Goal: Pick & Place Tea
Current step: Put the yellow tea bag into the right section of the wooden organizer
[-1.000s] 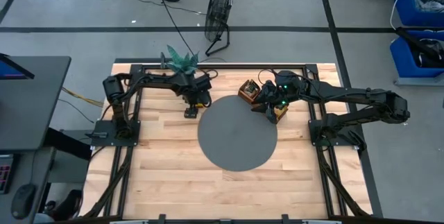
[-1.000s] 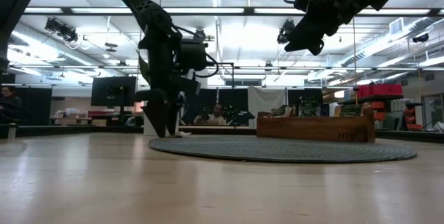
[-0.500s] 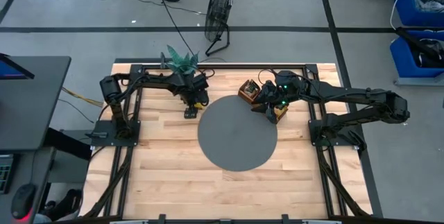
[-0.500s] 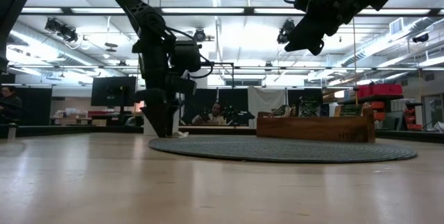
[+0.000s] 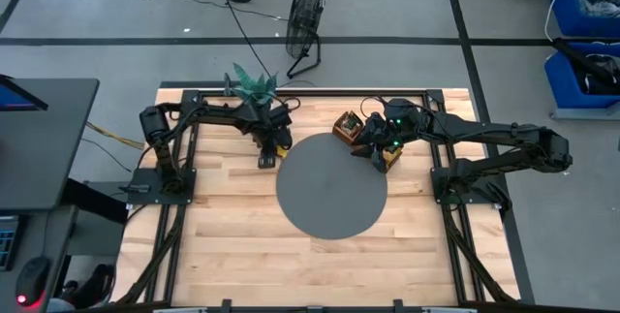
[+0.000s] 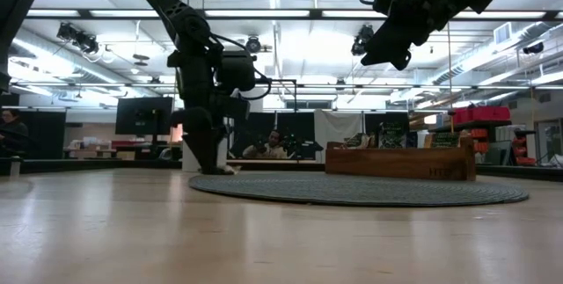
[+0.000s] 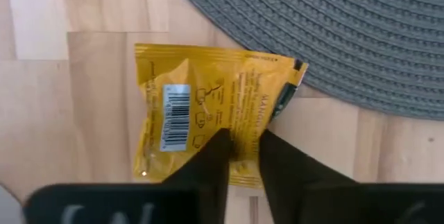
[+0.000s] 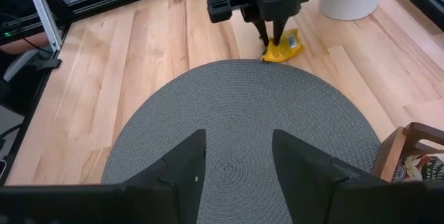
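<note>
- Packet: yellow tea packet (image 7: 208, 120) flat on bare wood, one corner touching the edge of the grey round mat (image 7: 333, 37).
- Left gripper (image 7: 241, 156) down on the packet, fingers pinched on its near edge; grasp looks thin.
- Right gripper (image 8: 236, 158) hovers over the mat's far side near the wooden tray (image 5: 349, 127), fingers apart, holding nothing.
- Risk: edge-only pinch on a slick, crinkled wrapper; packet could slip or swing out on lift.
- Risk: corner may drag on the mat weave.
</note>
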You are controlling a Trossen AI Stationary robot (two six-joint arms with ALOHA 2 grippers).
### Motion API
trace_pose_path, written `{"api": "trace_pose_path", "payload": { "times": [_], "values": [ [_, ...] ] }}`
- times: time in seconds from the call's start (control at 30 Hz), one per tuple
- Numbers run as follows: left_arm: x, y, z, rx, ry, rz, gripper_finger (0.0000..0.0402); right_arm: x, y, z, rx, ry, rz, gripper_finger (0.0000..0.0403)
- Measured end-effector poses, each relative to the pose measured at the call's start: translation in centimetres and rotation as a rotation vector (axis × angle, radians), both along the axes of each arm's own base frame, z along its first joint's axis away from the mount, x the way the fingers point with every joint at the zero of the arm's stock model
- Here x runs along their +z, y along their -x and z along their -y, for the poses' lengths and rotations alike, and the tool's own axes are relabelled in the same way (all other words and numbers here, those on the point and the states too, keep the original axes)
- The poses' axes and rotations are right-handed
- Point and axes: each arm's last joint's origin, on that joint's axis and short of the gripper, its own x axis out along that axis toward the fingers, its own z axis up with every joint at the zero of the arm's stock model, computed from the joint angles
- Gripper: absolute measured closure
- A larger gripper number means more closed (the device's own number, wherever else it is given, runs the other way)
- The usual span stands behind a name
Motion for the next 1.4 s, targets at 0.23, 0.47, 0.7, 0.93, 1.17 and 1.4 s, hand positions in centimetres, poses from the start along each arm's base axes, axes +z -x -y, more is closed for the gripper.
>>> {"api": "trace_pose_path", "payload": {
  "times": [0.23, 0.47, 0.7, 0.93, 1.17, 1.4],
  "values": [
    [0.7, -0.1, 0.0, 0.061, 0.027, -0.059, 0.0394, 0.0, 0.0, 0.0, 0.000, 0.001, 0.000, 0.0229],
    [4.3, -1.1, -0.5, 0.095, 0.029, -0.102, 0.0398, 0.0, 0.0, 0.0, 0.007, 0.026, 0.001, 0.0229],
    [9.5, -2.4, -0.7, 0.120, 0.158, -0.069, 0.0398, 1.5, -0.1, -0.1, 0.050, 0.097, 0.055, 0.0229],
    [14.7, -4.2, -1.0, 0.140, 0.315, 0.131, 0.0399, 4.3, -0.7, -0.7, 0.228, 0.436, 0.172, 0.0229],
    [18.4, -5.2, -0.9, 0.148, 0.410, 0.275, 0.0399, 4.4, -1.1, -1.7, 0.361, 0.646, 0.201, 0.0229],
    [19.2, -5.9, 0.1, 0.166, 0.444, 0.307, 0.0399, 4.7, -2.3, -2.3, 0.361, 0.758, 0.265, 0.0229]
  ]
}}
